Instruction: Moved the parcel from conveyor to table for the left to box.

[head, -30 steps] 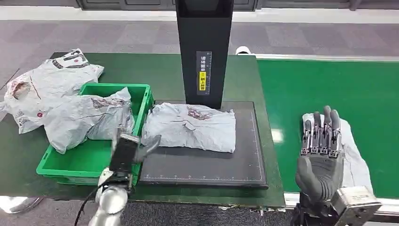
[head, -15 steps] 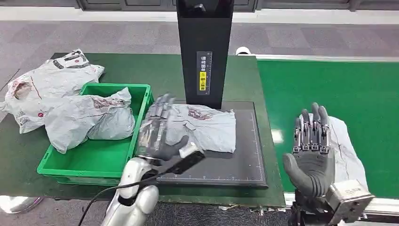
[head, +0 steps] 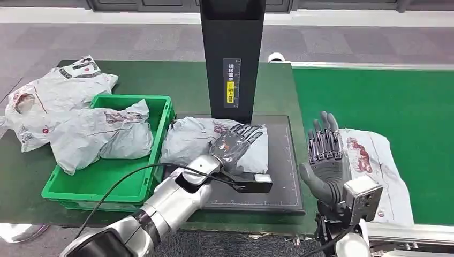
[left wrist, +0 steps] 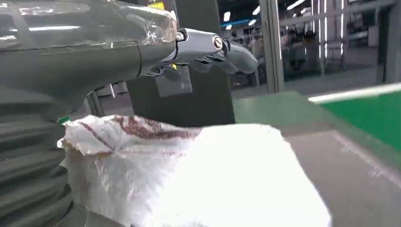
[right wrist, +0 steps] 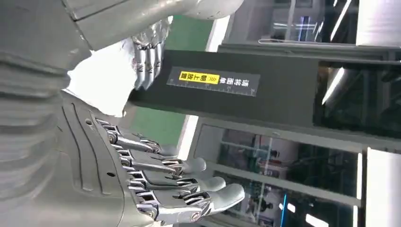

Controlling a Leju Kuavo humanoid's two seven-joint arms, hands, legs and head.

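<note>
Parcel (head: 214, 140) under left robot hand (head: 235, 147)

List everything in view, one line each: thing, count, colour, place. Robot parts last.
parcel on the scale plate: 1, grey-white, on the black plate under the left hand
parcel on the conveyor: 1, grey-white, on the green belt beside the right hand
parcels at the bin: at least 2, grey-white, one lying in the bin and over its wall, the rest on the table beside it
bin: 1, green, table's left part
scale plate: 1, black, table centre
black column: 1, with a yellow label, behind the plate
table: 1, dark green
conveyor: 1, bright green, right
left hand: silver-grey, fingers spread on the plate's parcel
right hand: grey, fingers apart, upright
</note>
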